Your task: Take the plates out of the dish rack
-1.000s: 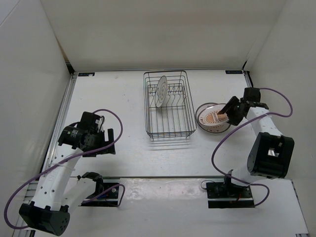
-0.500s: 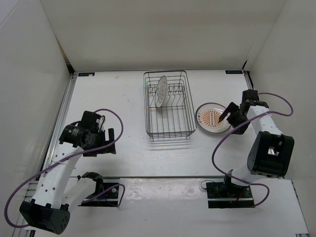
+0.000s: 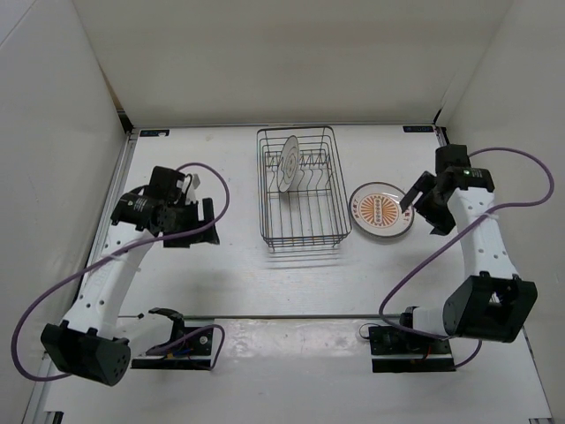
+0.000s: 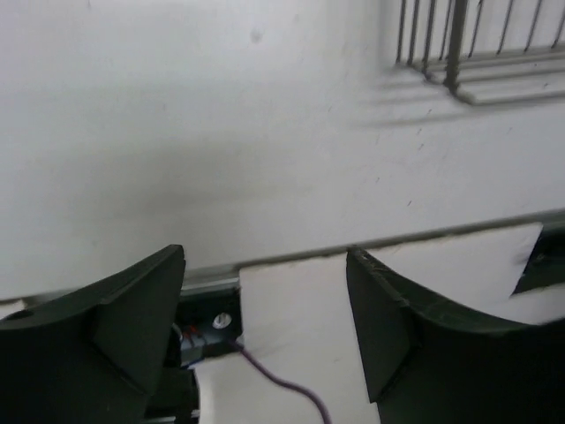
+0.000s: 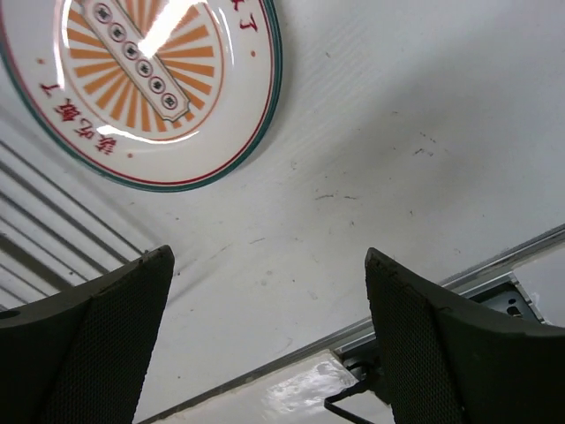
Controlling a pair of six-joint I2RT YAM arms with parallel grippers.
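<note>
White table surface [image 3: 238,265], catalogued by view.

Top external view: dark wire dish rack [image 3: 300,221] at upper centre of the frame. One pale plate [image 3: 289,163] stands on edge among the prongs in its upper left part; whether another hides behind it cannot be told. Sunburst plate [image 3: 381,210] lies flat on the table just right of the rack. Right gripper [image 3: 425,208] hangs beside that plate's right rim, jaws spread wide and empty. Left gripper [image 3: 210,223] sits at mid-left, well apart from the rack, jaws also wide and empty.

Left wrist view: left gripper [image 4: 265,327] gaping over bare table; a corner of the dish rack [image 4: 468,53] at upper right.

Right wrist view: right gripper [image 5: 265,344] wide, nothing between the fingers; sunburst plate [image 5: 141,79] at upper left.

Hazards, as judged: the upright plate could catch on a prong if lifted at a slant, dragging the rack; a thin rim grip could slip; a swinging arm could clip the flat plate.

Writing: red characters around the sunburst plate's border, not legible. No brand seen.
</note>
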